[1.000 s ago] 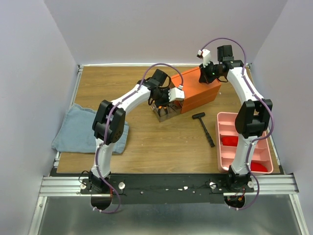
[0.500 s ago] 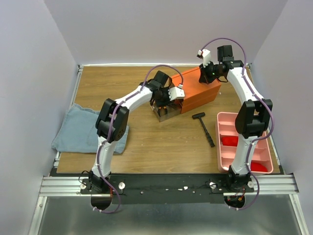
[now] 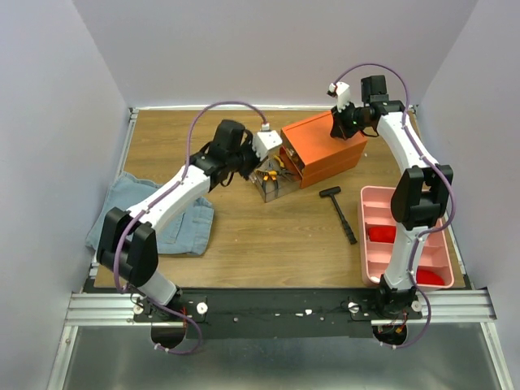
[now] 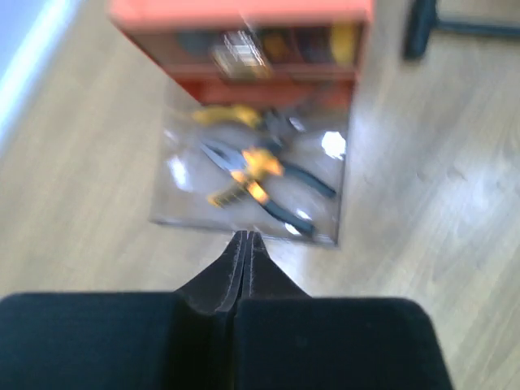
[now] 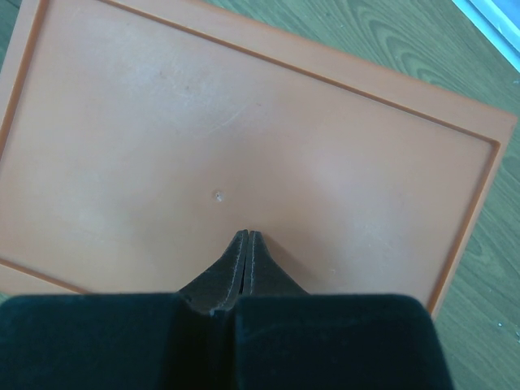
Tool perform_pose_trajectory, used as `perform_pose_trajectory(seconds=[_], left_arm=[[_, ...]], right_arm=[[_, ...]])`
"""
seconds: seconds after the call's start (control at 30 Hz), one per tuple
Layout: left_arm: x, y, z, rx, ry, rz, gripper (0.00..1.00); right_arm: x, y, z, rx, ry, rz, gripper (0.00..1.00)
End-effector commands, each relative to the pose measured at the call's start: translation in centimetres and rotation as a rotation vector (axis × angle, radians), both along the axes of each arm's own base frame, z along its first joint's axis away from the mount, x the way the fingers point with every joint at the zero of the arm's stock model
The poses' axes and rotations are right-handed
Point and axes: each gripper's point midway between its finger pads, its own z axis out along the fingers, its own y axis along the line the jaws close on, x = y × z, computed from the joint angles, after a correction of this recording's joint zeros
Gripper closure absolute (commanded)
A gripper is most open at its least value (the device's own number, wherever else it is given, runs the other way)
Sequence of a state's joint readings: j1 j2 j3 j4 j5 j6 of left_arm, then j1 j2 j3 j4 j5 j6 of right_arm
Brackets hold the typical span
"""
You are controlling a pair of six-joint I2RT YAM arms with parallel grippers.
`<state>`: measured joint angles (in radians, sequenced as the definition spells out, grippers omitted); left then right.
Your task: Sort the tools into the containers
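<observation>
First, hammer lies loose on counter, unsorted. Left jaws pressed together, empty, just before open clear drawer holding pliers. Farther, right jaws together over orange cabinet top. Risk: shoving drawer shut off-centre could jam it, snag pliers, or skid cabinet if right arm's bracing slips.

pliers in drawer, hammer before cabinet
</observation>
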<state>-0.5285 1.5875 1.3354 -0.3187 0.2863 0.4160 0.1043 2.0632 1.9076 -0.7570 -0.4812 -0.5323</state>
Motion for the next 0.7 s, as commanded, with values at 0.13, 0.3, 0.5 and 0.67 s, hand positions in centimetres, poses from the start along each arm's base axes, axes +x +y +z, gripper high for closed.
perform_pose_trajectory(seconds=[0.13,0.3,0.5,0.67], left_arm=[[-5.6,1.5,-11.1,-0.020,0.331,-0.014,1.00],[-3.8,-0.1,-12.1,-0.060,0.334,-0.022,1.00],[1.4,-4.1,-11.4,-0.151,0.335,-0.029,1.00],[4.3,-6.6,-11.1,-0.230,0.338,-0.036,1.00]], right_arm=[[-9.7,-3.3,-11.1,-0.168,0.506,-0.037,0.99],[-10.1,-3.3,-11.5,-0.172,0.519,-0.038,0.99],[-10.4,-3.4,-12.1,-0.178,0.535,-0.038,0.99],[-10.6,-3.5,-12.3,-0.183,0.543,-0.038,0.99]])
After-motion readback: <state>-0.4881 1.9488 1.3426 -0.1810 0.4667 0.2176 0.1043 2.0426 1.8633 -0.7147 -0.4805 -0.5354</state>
